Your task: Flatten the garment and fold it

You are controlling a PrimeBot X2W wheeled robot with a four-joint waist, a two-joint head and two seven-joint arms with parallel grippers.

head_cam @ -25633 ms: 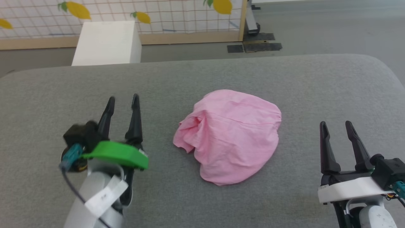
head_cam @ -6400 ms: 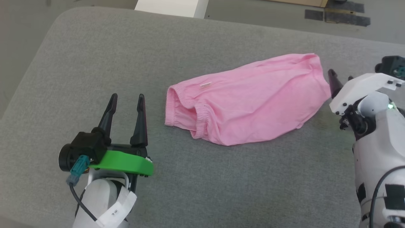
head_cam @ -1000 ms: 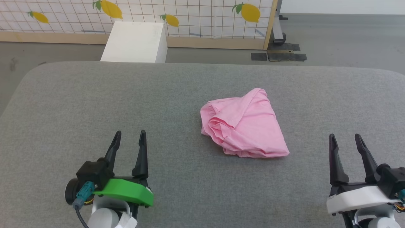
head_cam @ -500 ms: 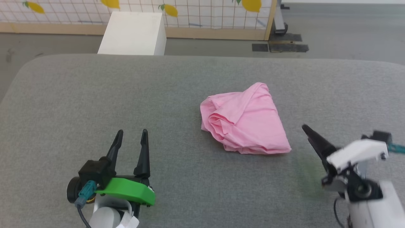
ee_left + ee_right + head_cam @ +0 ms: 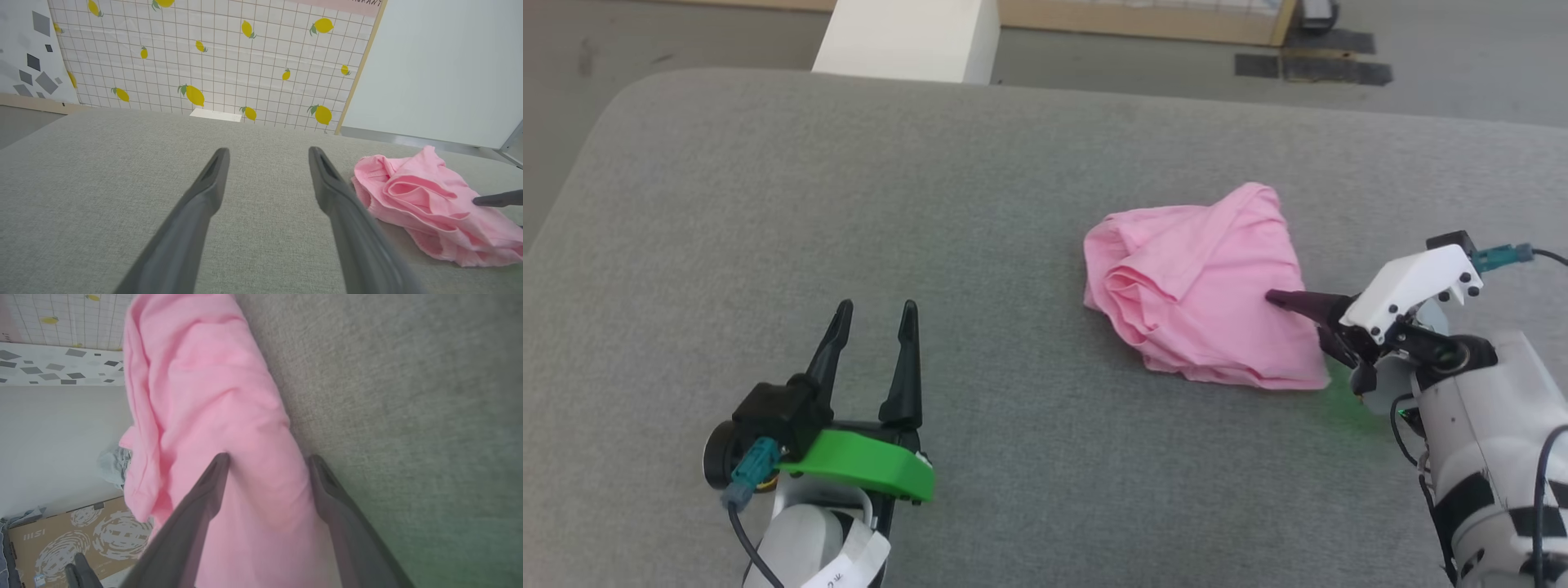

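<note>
The grey padded surface (image 5: 768,204) carries everything you have to work with, and most of it lies bare. The garment (image 5: 1201,278) sits on its right half, about midway between the far and near edges and well in from the right edge.

The garment is a crumpled pink heap, roughly triangular. Its gathered folds are rolled up along the side facing the surface's left edge, and a smoother panel slopes toward the near right. No leg and no waistband is laid out flat, but the cloth has already been folded over into a smaller, layered bundle. The task is not yet finished.

Your right gripper (image 5: 267,461) reaches in from the right edge, turned on its side. Its fingers are spread, with the smooth panel of cloth between them. Nothing is pinched, and you cannot tell whether the tips touch the fabric. This looks like the approach for a further grasp on that near-right part.

Your left gripper (image 5: 876,309) hovers near the near edge, left of centre and well apart from the garment. Its fingers are spread and hold nothing.
</note>
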